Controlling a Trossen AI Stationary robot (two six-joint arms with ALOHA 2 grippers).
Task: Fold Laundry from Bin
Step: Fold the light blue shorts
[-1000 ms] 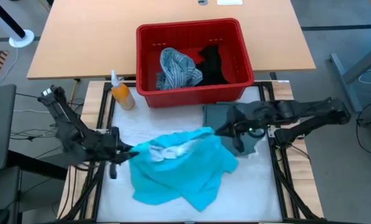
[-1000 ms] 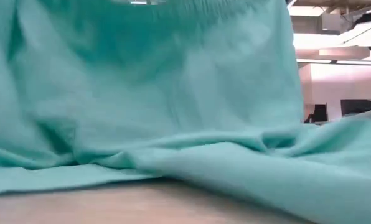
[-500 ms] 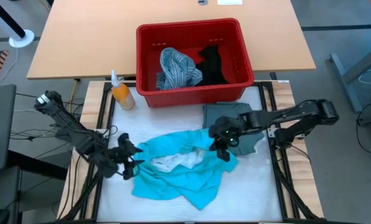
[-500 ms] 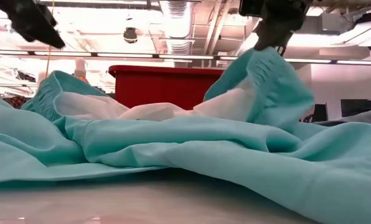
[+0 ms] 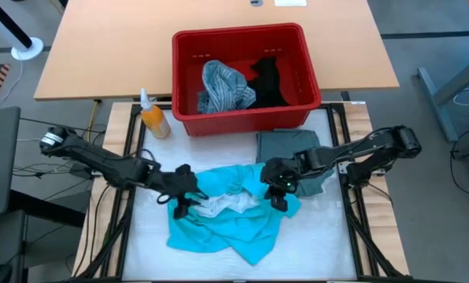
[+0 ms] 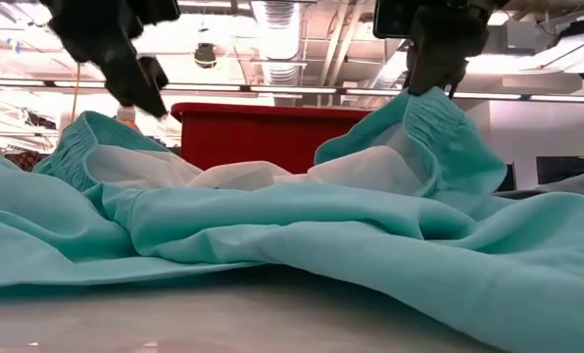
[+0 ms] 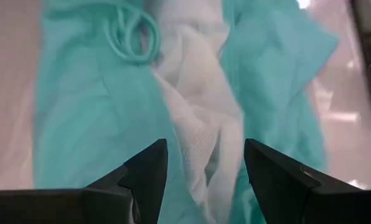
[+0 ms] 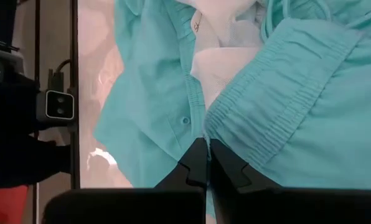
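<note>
Big change from a second ago: the turquoise garment (image 5: 227, 216) is no longer lifted like a curtain across the low view; it lies slumped on the white table (image 5: 313, 251), its white lining (image 5: 223, 203) showing. The left gripper (image 5: 184, 198) has let go and moved in over the cloth's left part, at centre-left of the high view, fingers (image 7: 149, 169) spread and empty, hovering above the lining. The right gripper (image 5: 277, 189), just right of centre, has come down and toward the middle, and its fingers (image 8: 201, 163) are pinched tight on the elastic waistband (image 8: 266, 112), holding that edge up as a peak at upper right of the low view.

The garment's open waistband runs across its upper part from the left gripper to the right gripper, the rest spread below toward the frame's bottom.

The red bin (image 5: 239, 38) sits unmoved at top centre of the high view, with the blue-grey striped shirt (image 5: 219, 85) and the black garment (image 5: 267, 80) inside. A folded grey-green piece (image 5: 286, 144) lies just below the bin, right of centre. An orange bottle (image 5: 153, 118) stands by the bin's left corner.
</note>
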